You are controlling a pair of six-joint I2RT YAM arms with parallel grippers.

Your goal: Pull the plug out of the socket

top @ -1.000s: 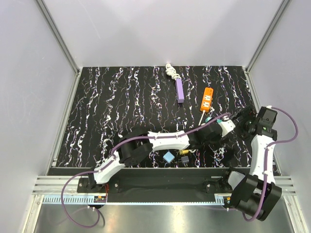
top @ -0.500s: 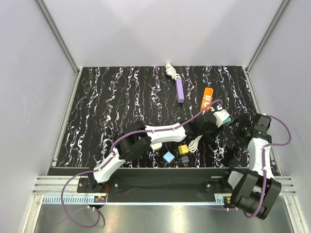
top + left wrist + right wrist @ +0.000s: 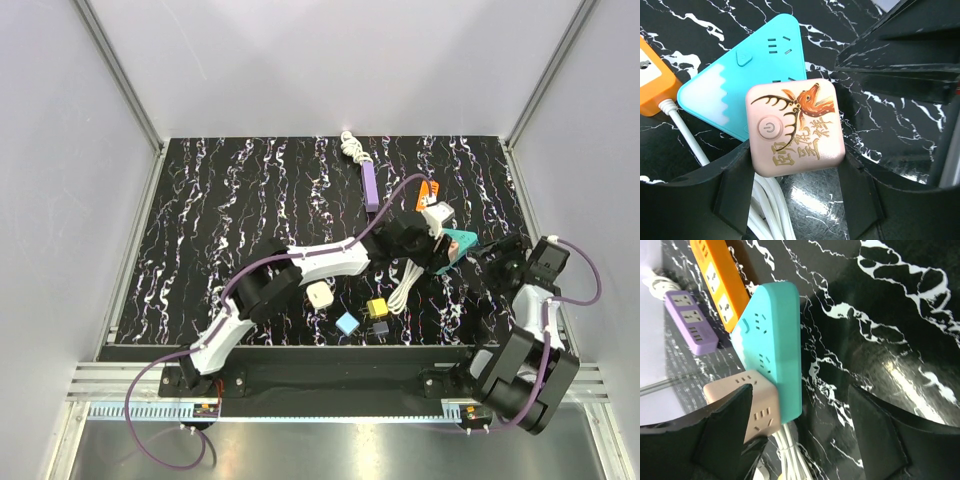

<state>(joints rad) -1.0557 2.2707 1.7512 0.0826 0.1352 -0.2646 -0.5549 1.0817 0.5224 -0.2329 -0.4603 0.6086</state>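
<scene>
Plug (image 3: pixel 795 127) = pink cube adapter with a deer print and a power button, seated in the face of the teal triangular socket (image 3: pixel 740 85), right side of the worktop (image 3: pixel 700 30), just beside the orange strip (image 3: pixel 722 290). Left jaws are clamped on the plug, one finger (image 3: pixel 735 185) on each of two opposite flat sides. Right jaws are spread wide and hold nothing; the socket's edge (image 3: pixel 772 340) sits just ahead of the gap. The socket looks tipped up rather than flat, and I can't tell if a corner is on the worktop. My read on handling: both bodies are rigid, glossy plastic, light, so nothing deforms but the pads can slip. The cube's flat parallel sides are the right grip, already taken. The socket is too light to stay put on its own; pulling the plug alone just drags it along. It needs a counter-hold: right jaws across the thin slab of the socket, near the plug end, clear of the white cable (image 3: pixel 772 210). Then pull straight along the pin axis; twisting risks binding or bending the pins. Expect pin friction to let go abruptly, so keep the pull short.
</scene>
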